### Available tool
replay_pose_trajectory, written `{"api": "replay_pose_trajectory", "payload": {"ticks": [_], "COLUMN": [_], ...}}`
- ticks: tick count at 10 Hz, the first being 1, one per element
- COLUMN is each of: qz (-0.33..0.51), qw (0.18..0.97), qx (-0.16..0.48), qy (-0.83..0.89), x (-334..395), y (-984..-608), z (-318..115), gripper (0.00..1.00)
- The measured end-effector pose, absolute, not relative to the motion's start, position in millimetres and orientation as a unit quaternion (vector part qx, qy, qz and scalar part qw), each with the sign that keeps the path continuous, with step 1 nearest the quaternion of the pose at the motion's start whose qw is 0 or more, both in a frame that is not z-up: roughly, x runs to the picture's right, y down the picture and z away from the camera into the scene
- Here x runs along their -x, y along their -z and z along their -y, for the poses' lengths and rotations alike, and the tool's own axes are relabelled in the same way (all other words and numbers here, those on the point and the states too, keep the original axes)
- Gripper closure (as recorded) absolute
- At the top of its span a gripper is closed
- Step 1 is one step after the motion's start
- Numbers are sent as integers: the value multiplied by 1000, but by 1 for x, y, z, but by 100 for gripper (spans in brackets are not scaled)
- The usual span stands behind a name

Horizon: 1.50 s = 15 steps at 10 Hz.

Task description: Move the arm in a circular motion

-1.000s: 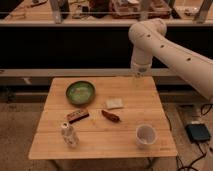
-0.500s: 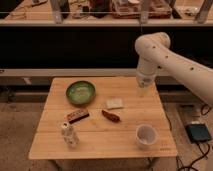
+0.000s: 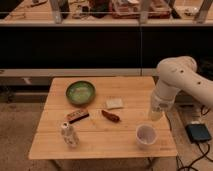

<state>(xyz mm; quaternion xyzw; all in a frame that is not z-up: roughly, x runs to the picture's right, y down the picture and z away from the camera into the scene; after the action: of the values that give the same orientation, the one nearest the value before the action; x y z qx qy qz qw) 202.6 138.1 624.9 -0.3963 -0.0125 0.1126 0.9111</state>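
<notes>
The arm (image 3: 186, 80), cream-white with thick rounded segments and small dark dots, reaches in from the right edge and bends at a bulbous elbow (image 3: 171, 71). Its lower segment points down over the right edge of the wooden table (image 3: 100, 145). The gripper (image 3: 156, 114) is the short pale tip, shut and holding nothing. It hangs just above and behind a white cup (image 3: 145, 135), apart from it.
On the table are a green bowl (image 3: 80, 92), a pale flat sponge (image 3: 114, 103), a brown bar (image 3: 77, 115), a reddish-brown piece (image 3: 111, 116) and a small white bottle (image 3: 69, 134). A black device with cables (image 3: 200, 133) lies on the floor to the right. Dark shelving stands behind.
The arm has swung to the right and downward, its tip going from above the table's far right edge to near the white cup. The objects on the table have not moved.
</notes>
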Motion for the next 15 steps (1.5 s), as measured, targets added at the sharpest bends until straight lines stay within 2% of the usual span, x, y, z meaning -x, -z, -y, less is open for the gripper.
{"api": "replay_pose_trajectory", "payload": {"ticks": [2,4,6,7,9,11,12,15], "qz": [53,100,155,167,193,178,157,118], "qw": [910,905,897,896,899,913,921,937], "qx": [407,414,410,406,383,357,347,326], "qy": [-55,2,61,71,90,85,78,47], "x": [-142,-78,3,21,78,87,78,33], "y": [-598,-588,-598,-605,-655,-714,-748,-795], "z": [-171,-183,-178,-173,-142,-106,-83,-33], "gripper": [100,100,100,100,100,100,100,100]}}
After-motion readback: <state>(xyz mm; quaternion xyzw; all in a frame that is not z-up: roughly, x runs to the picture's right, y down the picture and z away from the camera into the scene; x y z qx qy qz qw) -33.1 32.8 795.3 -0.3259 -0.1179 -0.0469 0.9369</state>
